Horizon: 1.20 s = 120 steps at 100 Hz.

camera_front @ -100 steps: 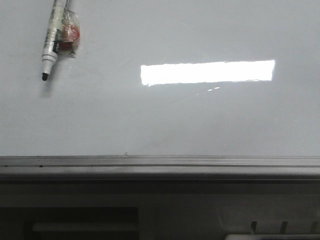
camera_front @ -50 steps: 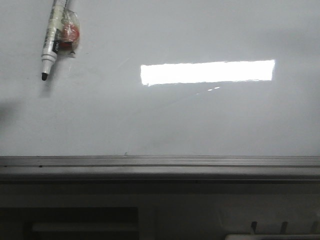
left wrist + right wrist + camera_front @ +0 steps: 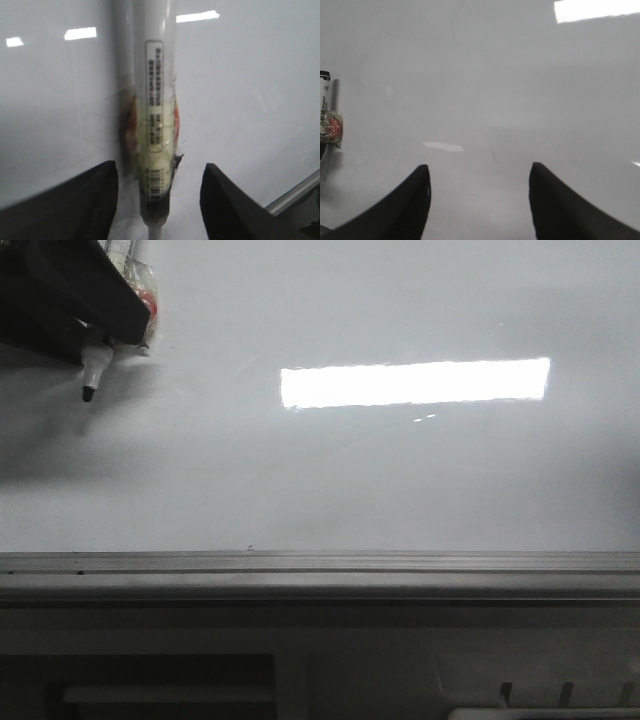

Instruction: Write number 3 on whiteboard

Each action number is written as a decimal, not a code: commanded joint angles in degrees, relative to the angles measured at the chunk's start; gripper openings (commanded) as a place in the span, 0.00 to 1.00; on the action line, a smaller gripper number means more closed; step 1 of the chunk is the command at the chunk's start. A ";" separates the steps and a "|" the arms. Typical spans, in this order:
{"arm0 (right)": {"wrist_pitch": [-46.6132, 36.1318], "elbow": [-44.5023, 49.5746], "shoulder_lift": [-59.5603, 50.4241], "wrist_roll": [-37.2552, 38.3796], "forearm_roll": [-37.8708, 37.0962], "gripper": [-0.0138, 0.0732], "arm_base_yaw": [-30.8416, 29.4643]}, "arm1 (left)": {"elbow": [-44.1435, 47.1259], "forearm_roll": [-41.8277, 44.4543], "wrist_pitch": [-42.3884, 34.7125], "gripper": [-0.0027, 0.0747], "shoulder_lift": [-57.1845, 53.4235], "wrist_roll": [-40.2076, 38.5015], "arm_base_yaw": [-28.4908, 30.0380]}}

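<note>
Left gripper open astride marker (apparently untouched); right gripper open above whiteboard.

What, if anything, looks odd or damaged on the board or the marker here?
The marker lying on the whiteboard has clear tape and something red wrapped around its barrel, an improvised add-on. Its cap is off. No strokes show on the board; the left gripper straddles the marker, open.

Marker: lies on the whiteboard at its far left, tip pointing near.
Left gripper: over the marker, one finger on each side of it.
Rail: along the whiteboard's near edge.
Right gripper: over bare board, right of the marker.
</note>
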 commanded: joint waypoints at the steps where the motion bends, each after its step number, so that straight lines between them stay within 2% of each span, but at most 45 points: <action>1: -5.05 -2.21 0.43 -0.28 -0.63 0.61 0.10 | -1.59 -0.20 -4.56 0.40 1.76 -0.31 -0.07; 8: -5.05 -2.27 0.43 -0.28 -0.63 0.61 0.10 | -1.59 0.04 -4.41 0.26 2.46 -0.31 -0.07; 9: -5.05 -2.36 0.43 -0.28 -0.63 0.61 0.10 | -1.59 0.18 -4.26 0.21 2.60 -0.31 -0.07; 10: -5.05 -2.36 0.43 -0.28 -0.63 0.61 0.14 | -1.59 0.18 -4.22 0.21 2.59 -0.31 -0.07; 12: -5.16 -2.42 0.43 -0.28 -0.63 0.61 0.14 | -1.59 0.27 -4.10 0.12 2.59 -0.31 -0.07; 17: -5.16 -3.02 0.43 -0.28 -0.63 0.61 0.68 | -1.59 0.27 -3.85 0.00 2.59 -0.05 -0.07; 32: -4.95 -6.71 0.54 -0.90 -0.63 0.61 5.54 | -1.88 0.06 -1.42 0.01 -0.23 2.97 -0.80; 42: -2.03 -10.89 2.52 -6.10 -0.63 0.61 12.31 | -3.30 0.06 4.44 0.01 -4.45 14.35 -3.27; 57: 10.86 -20.63 10.01 -17.59 -0.63 0.61 25.96 | -5.28 0.06 15.58 0.01 -10.65 35.90 -7.58; 64: 16.75 -25.18 14.29 -21.54 -0.63 0.61 31.60 | -5.54 0.16 19.08 0.01 -12.99 43.76 -8.81; 71: 20.71 -29.25 18.22 -22.28 -0.72 0.61 35.71 | -5.54 0.16 21.67 0.01 -14.93 48.83 -9.10; 89: 24.02 -35.89 26.41 -22.37 -0.72 0.61 39.40 | -5.54 0.16 25.48 0.01 -17.67 53.21 -9.10; 120: 20.58 -38.80 32.76 -23.49 0.11 0.61 42.44 | -5.54 0.16 27.74 0.01 -18.33 54.10 -9.10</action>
